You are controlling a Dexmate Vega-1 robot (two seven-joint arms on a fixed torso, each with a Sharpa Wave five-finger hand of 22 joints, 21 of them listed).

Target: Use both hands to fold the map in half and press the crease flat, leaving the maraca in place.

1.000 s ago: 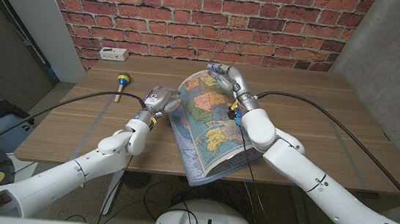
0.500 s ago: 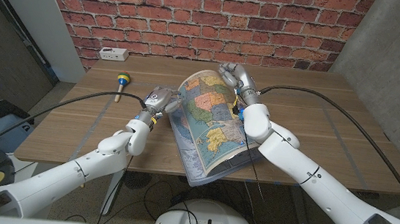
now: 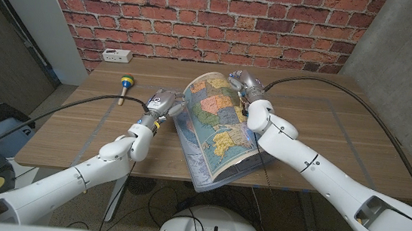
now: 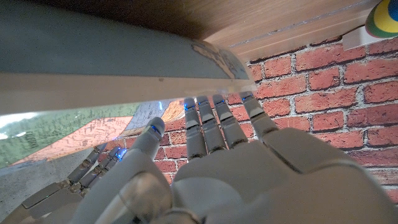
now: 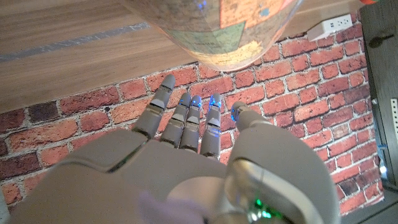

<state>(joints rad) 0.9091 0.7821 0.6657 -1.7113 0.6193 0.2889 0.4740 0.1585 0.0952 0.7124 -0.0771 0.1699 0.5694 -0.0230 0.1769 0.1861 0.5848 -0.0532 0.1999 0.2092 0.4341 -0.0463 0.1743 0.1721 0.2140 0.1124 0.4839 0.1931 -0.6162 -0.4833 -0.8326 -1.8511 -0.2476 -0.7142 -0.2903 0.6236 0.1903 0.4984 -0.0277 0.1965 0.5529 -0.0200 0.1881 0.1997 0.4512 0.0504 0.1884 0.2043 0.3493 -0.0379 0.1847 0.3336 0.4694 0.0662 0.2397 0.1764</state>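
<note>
The right robot hand (image 3: 241, 80) has drawn back slightly from the far edge of the map (image 3: 216, 128), fingers spread. The left robot hand (image 3: 163, 104) stays spread at its left edge on the desk (image 3: 326, 123); the maraca (image 3: 124, 86) is unmoved.

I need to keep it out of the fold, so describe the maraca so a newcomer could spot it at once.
Start at the wooden table before the brick wall and go to its far corner on the robot's left. The maraca lies there, beyond the left hand and apart from the map. Its green and yellow head on a wooden handle separates it from the white box near the wall.
</note>
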